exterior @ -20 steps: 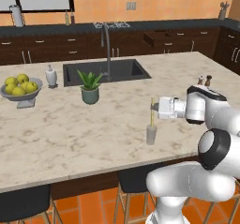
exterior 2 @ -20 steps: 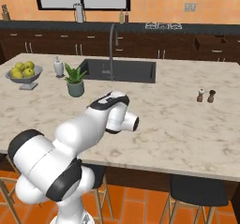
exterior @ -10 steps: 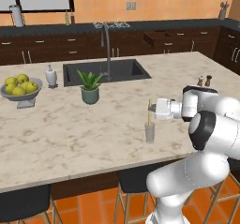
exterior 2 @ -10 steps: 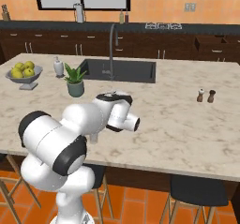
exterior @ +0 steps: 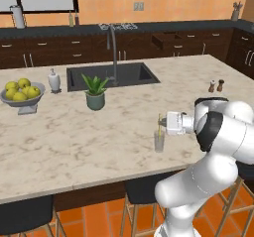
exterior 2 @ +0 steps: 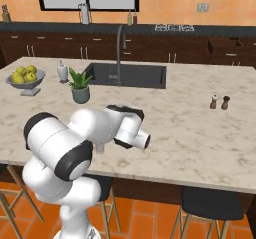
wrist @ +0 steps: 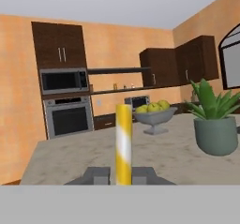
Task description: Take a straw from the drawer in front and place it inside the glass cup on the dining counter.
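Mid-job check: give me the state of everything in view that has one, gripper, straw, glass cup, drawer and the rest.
gripper: shut on the straw, held level over the dining counter.
straw: upright in the grip, lower end inside the glass cup.
glass cup: upright near the counter's front edge, around the straw's lower end.
drawer: pulled open at the back wall.
fruit bowl: full of yellow-green fruit.
potted plant: upright.

Glossy white rounded arm [exterior: 218, 132], apparently dark-banded joints.
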